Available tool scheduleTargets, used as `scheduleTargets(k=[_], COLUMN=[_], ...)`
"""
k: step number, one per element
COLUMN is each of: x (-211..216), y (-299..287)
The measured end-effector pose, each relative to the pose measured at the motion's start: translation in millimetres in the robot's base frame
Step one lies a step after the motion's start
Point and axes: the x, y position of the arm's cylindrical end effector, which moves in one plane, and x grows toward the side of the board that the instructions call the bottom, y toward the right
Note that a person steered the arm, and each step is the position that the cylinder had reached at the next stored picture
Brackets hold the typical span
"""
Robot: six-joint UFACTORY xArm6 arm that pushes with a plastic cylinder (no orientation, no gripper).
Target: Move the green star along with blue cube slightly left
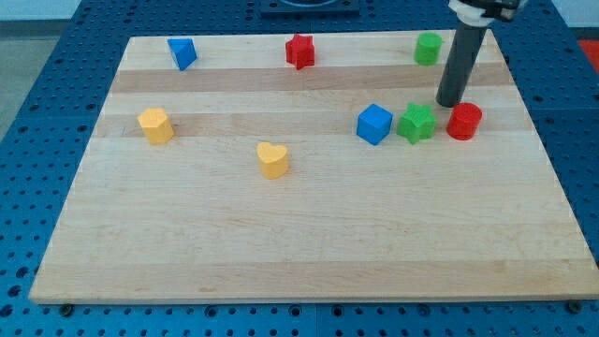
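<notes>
Our tip (pixel 451 103) rests on the wooden board (pixel 309 234), just above the narrow gap between the green star (pixel 416 123) and the red cylinder (pixel 464 122), toward the view's right. There are no fingers on this rig, only the bare rod, so nothing is held and nothing can open or close.

Layout: the blue cube (pixel 373 124) sits just left of the green star, nearly touching it; the red cylinder sits just right of the star. These three form a short row.

Judgement on the step in hand: we need our tip on the star's right face, between star and cylinder, then a short push toward the view's left so the star drives the cube ahead of it.

- Enter the gap from above without nudging the cylinder.
- Push through the star's centre line, aimed at the cube's centre; an off-centre contact would likely spin the star past the cube.
- Keep the stroke short: only a slight shift is asked.

The yellow heart (pixel 272 160) lies well apart, no obstacle.
</notes>
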Motion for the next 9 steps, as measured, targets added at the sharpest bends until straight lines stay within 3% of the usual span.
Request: scheduleTargets(k=[3, 6, 8, 9], x=[30, 60, 109, 111], y=[-12, -62, -43, -5])
